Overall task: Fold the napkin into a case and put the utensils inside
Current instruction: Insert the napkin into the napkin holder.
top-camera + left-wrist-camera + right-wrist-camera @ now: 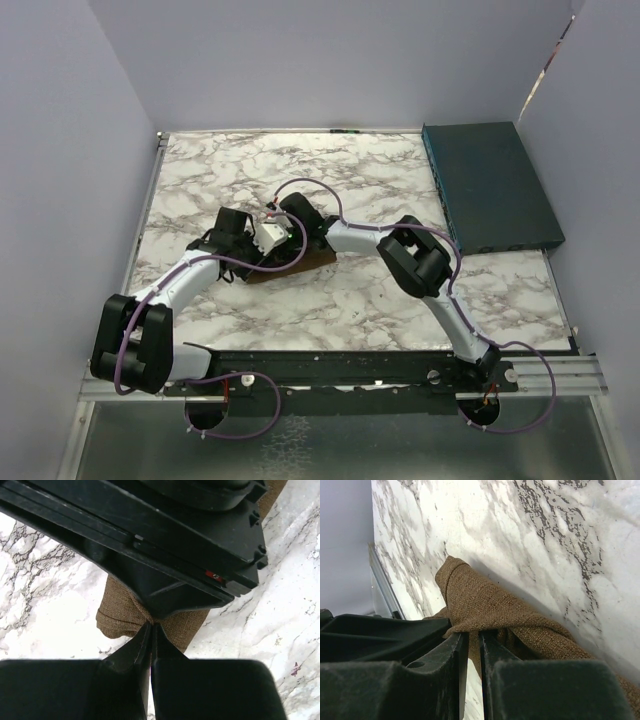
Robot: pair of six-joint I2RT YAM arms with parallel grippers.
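Top external view: the two arms reach inward from the near edge of the marble bench (380, 300) and meet left of its centre, over the brown napkin (305, 264), of which only a small wedge shows beneath the wrists. The left arm (175, 285) comes in from the near left corner. The right arm (420, 262) bends at its elbow and stretches leftward across the middle. A dark teal box (490, 190) lies flat at the far right corner, well apart from the cloth.

Left wrist view: the left tool (151, 632) has its fingers pressed together, pinching the near edge of the napkin, which puckers where the tips bite. The cloth lies bunched on the marble, partly hidden under the black body of the other arm just above it.

Right wrist view: the right tool (470, 642) is closed to a thin slit on a fold of the napkin, which drapes across its fingertips and runs on in a rounded, doubled-over ridge against the bench. The napkin is crumpled rather than flat, held by both tools near the middle of the bench.
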